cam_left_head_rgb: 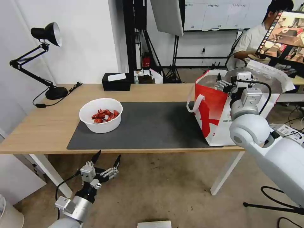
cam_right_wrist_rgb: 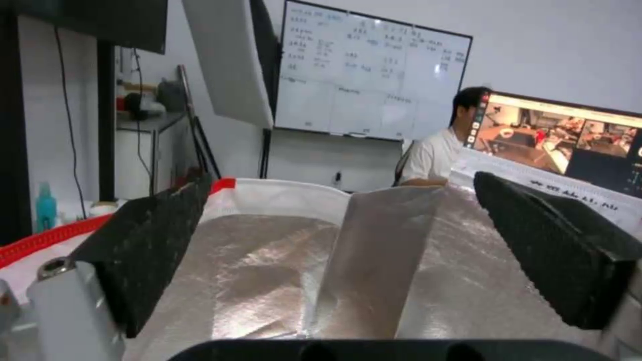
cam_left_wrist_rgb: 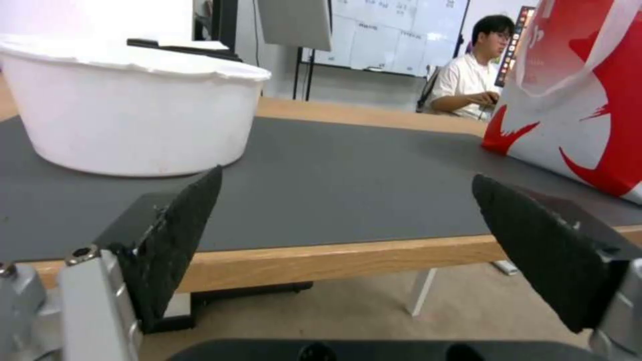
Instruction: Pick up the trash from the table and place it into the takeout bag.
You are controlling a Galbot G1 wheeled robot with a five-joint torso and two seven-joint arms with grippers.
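- Left gripper (cam_left_head_rgb: pixel 107 157) hangs just in front of the table's (cam_left_head_rgb: pixel 47 126) near edge, off the mat's (cam_left_head_rgb: pixel 152 126) near-left corner, fingers spread wide, empty.
- Right gripper (cam_right_wrist_rgb: pixel 348 250) sits over the takeout bag's (cam_left_head_rgb: pixel 210 107) open mouth, facing the foil lining (cam_right_wrist_rgb: pixel 281 271), fingers wide apart, empty.
- Bowl (cam_left_head_rgb: pixel 100 115) with red shell scraps (cam_left_head_rgb: pixel 104 116) stands on the mat's left end.
- Bag stands upright at the mat's right end, near the table's right edge.
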